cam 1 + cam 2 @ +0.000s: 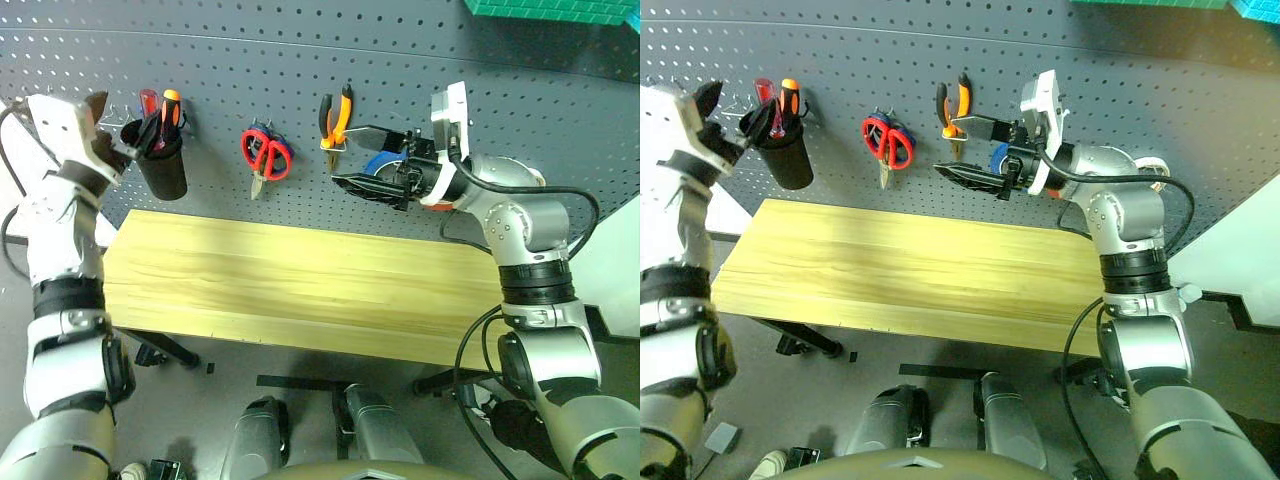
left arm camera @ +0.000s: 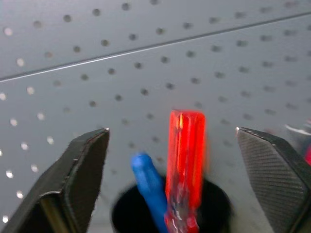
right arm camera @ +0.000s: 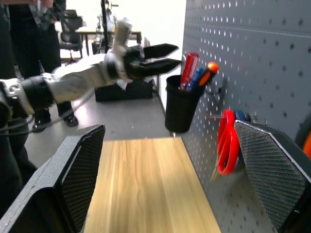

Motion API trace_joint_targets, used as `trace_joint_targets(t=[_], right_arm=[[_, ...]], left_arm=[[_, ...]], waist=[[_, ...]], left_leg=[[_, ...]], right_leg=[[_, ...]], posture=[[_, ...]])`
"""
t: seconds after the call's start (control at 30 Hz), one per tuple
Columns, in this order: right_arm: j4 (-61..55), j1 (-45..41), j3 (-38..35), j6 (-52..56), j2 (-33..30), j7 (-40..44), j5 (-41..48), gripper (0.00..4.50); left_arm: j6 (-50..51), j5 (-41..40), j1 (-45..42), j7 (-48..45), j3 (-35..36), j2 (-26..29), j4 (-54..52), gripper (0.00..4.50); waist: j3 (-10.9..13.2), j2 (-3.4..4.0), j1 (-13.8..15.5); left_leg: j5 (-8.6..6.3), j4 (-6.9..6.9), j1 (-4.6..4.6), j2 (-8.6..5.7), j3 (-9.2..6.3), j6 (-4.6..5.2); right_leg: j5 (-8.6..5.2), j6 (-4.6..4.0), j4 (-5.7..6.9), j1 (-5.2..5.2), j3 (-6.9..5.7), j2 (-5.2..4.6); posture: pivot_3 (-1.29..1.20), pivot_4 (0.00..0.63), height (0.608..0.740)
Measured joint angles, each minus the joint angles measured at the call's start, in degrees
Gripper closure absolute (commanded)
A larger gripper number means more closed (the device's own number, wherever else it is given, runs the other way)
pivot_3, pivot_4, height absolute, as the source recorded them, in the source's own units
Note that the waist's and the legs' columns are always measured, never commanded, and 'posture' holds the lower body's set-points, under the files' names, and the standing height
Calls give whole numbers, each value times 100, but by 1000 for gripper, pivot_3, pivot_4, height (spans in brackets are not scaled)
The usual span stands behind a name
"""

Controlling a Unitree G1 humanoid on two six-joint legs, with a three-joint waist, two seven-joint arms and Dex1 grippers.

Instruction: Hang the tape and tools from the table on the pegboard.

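Red-handled screwdriver stands in the black cup on the pegboard, the left gripper spread wide around it, so a careless withdrawal could snag it; the right gripper is spread and empty

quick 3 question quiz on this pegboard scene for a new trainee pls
1. True or false: the red screwdriver stands in the black cup.
2. Which hangs nearer the cup: A) the pliers or B) the red scissors?
3. Fill in: the left end effector is ____ (open/shut).

Key: 1 true; 2 B; 3 open
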Motion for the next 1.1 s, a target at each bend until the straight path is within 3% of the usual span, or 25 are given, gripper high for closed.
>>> trace_joint_targets(t=[0.17, 0.37, 0.6, 0.77, 1.1], right_arm=[[-285, 299, -9, 339, -303, 135, 173, 0], [-647, 743, 55, 573, -586, 388, 222, 0], [-465, 1151, 336, 447, -570, 433, -26, 0], [-73, 1576, 513, 208, -623, 742, -236, 0], [937, 1585, 608, -896, -623, 834, -1015, 0]], left_arm=[[738, -734, 1402, -649, 416, 448, -1447, 182], [1460, -1214, 2647, -1819, 362, 770, -2143, 182], [1139, -1008, 2697, -2623, -348, 435, -1902, 182], [578, -888, 2649, -3550, -856, 127, -1385, 182], [473, -934, 2522, -4470, -868, 273, -708, 182]], waist=[[0, 1, 3], [-3, 5, 23], [-3, 8, 19], [-5, 10, 0], [-17, 20, -25]], left_leg=[[0, 0, 15, 1, -3, 0], [-1, -1, 30, 6, 0, 1], [-1, -1, 31, 6, 3, 1], [-1, -1, 32, 8, 5, 1], [-1, -1, 37, 13, 8, 2]], right_leg=[[-2, -2, -7, 7, 5, 0], [-15, -21, -14, 20, 6, 2], [-16, -21, -17, 20, 7, 6], [-16, -22, -17, 21, 11, 9], [-15, -20, -16, 21, 15, 14]], posture=[[23, 114, 734], [14, 131, 734], [-6, 148, 734], [-29, 128, 734], [24, 129, 734]])
